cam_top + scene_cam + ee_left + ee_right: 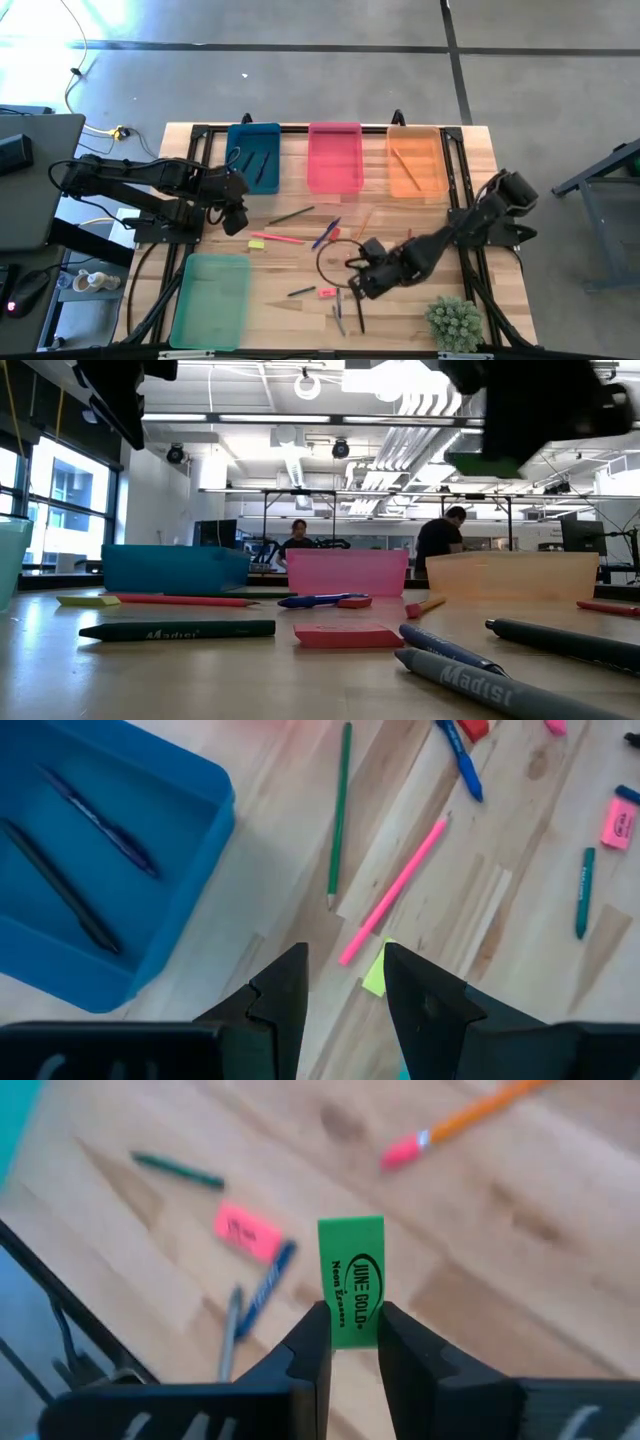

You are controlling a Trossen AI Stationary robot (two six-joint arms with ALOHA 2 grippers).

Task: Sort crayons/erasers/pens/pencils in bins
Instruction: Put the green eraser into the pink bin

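A: Right gripper (350,1342)?

B: Clamped on the green eraser (351,1280), which stands upright between the fingers, printed face to the wrist camera. In the high view the gripper sits above the tabletop (270,300), front of centre, right of the pink eraser (327,293).

A: What lies under it?

B: The right wrist view shows the pink eraser, a blue pen (264,1284) and a grey pen (231,1325) beside each other, a dark green crayon (180,1170), and an orange pencil (470,1115) with a pink tip. All lie apart from the held eraser.

A: Left gripper (345,982)?

B: Fingers narrowly parted, nothing between them. It hangs near the blue bin (254,157), at that bin's front left corner. The yellow eraser (375,972) lies just past the fingertips, at the end of a pink pencil (395,890). A green pencil (339,812) lies beside that, and a blue pen (460,760) farther off.

A: Bins?

B: Blue, pink bin (335,158) and orange bin (416,160) in a row at the back; green bin (211,300) front left. The left wrist view shows two pens in the blue bin, a dark pen (60,885) and a bluish pen (98,820). The high view shows one thin stick in the orange bin.

A: Low view?

B: The items lie flat on the tabletop with two people in the room behind. Neither gripper's fingers show clearly there.
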